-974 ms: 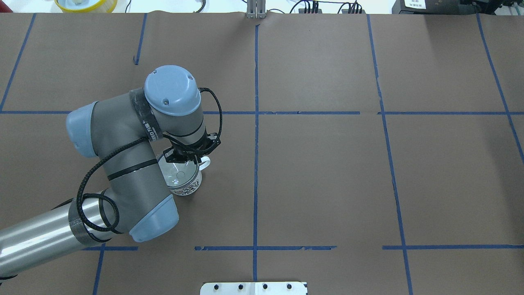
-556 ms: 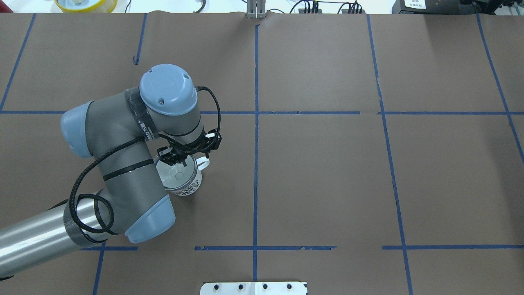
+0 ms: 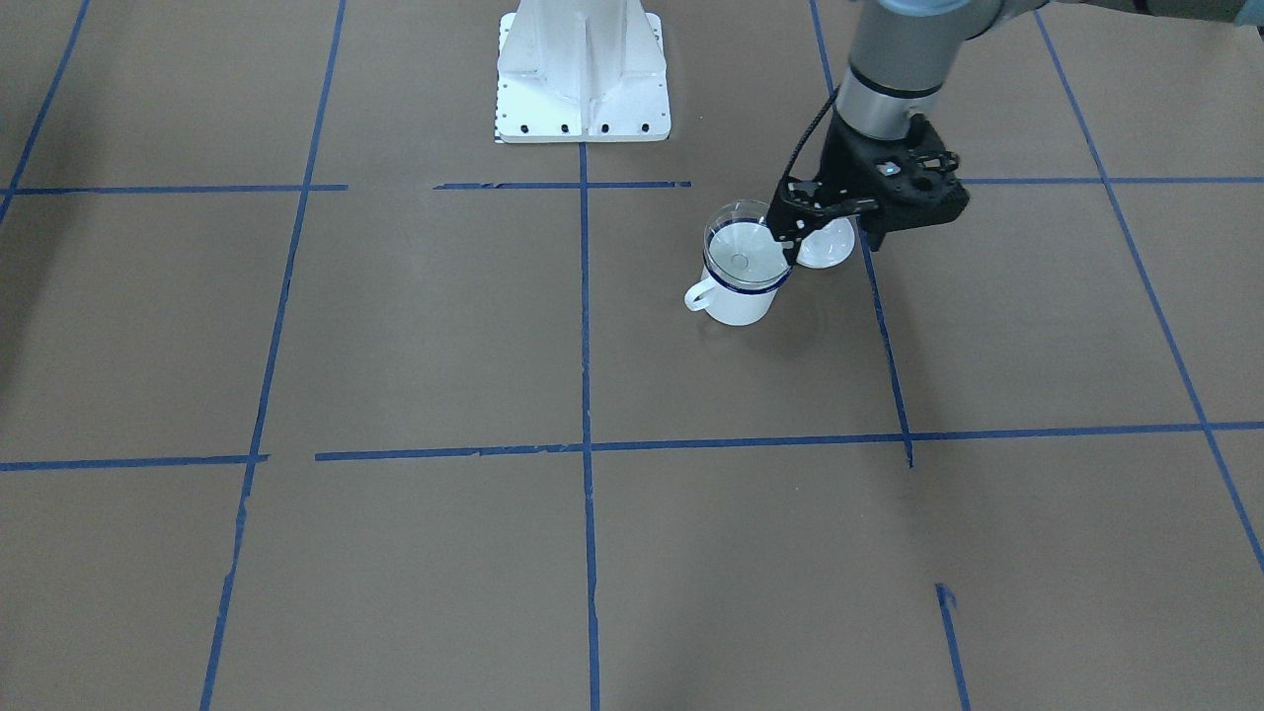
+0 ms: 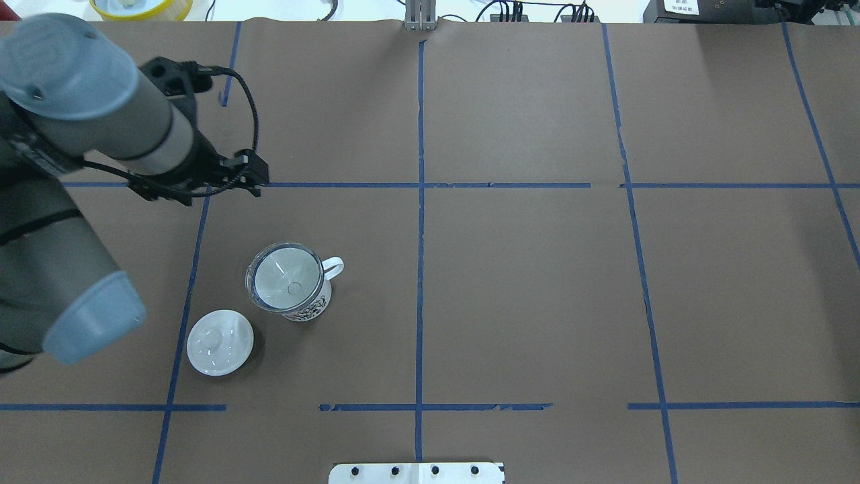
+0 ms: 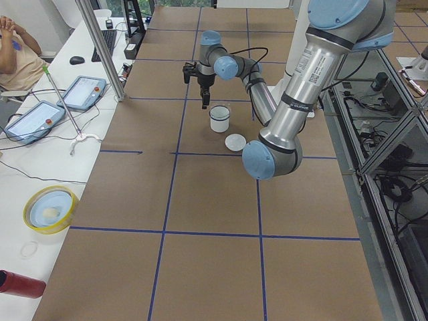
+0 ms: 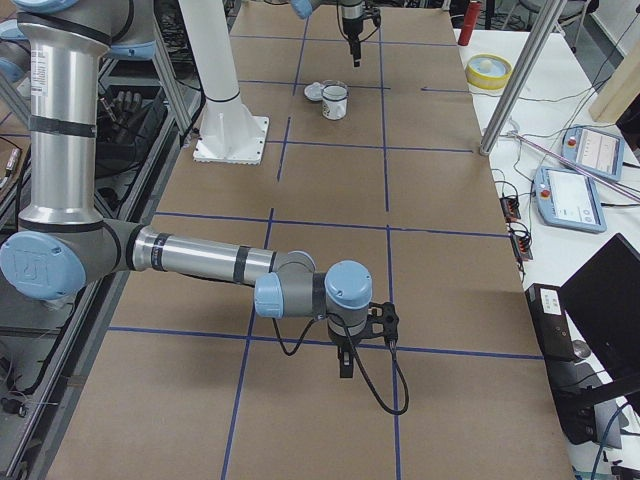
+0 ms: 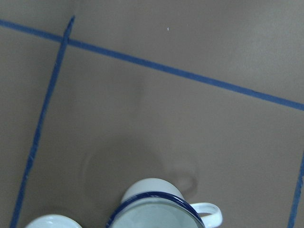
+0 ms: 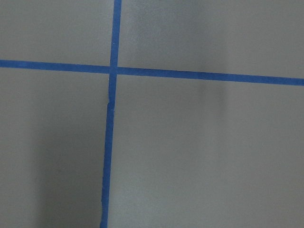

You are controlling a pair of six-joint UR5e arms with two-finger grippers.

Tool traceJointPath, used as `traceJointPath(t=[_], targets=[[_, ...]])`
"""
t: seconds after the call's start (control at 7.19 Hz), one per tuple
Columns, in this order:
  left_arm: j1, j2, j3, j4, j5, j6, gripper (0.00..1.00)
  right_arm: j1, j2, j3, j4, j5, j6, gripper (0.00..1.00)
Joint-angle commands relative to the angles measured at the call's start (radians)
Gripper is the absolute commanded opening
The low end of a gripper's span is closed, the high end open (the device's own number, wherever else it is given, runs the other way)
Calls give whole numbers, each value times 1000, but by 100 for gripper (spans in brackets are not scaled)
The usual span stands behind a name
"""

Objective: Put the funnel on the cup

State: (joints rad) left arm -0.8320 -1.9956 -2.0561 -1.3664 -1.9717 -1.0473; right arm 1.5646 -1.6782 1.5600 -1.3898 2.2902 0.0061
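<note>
Overhead exterior showed the funnel (image 4: 285, 281) seated in the mouth of the cup (image 4: 312, 308), wide rim up and spout pointing down inside; its axis looked upright, and the mug's handle pointed toward the robot's right; we judged the placement done, so what remained was a clean retreat. The left gripper (image 3: 788, 237) hung above the table, apart from the funnel; from it the cup lay below and back toward the robot, at the bottom edge of the left wrist-mounted view. This was plainly the nearer arm; the right gripper (image 6: 345, 368) hovered well apart, over bare tape lines. A white knobbed lid (image 4: 220, 341) lay near the cup on the robot's left. We could not tell whether the left claw was spread or pressed together, since its fingers overlapped the funnel in the front-facing view and showed in neither wrist view; the right claw appeared only from the side, so we could not tell its state either; the clear funnel nearly vanished in the wrist view.
</note>
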Motion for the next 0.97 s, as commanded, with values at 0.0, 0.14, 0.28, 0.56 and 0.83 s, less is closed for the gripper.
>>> traceJointPath(t=[0.0, 0.14, 0.28, 0.56, 0.83], targets=[[-292, 250, 2, -182, -164, 506, 100, 0, 0, 0, 0, 0, 0, 100], [-412, 358, 48, -250, -200, 717, 100, 0, 0, 0, 0, 0, 0, 100], [-527, 404, 127, -270, -202, 919, 100, 0, 0, 0, 0, 0, 0, 100], [-732, 451, 290, -272, -240, 1258, 100, 0, 0, 0, 0, 0, 0, 100], [-759, 498, 388, -272, -321, 1210, 100, 0, 0, 0, 0, 0, 0, 100]])
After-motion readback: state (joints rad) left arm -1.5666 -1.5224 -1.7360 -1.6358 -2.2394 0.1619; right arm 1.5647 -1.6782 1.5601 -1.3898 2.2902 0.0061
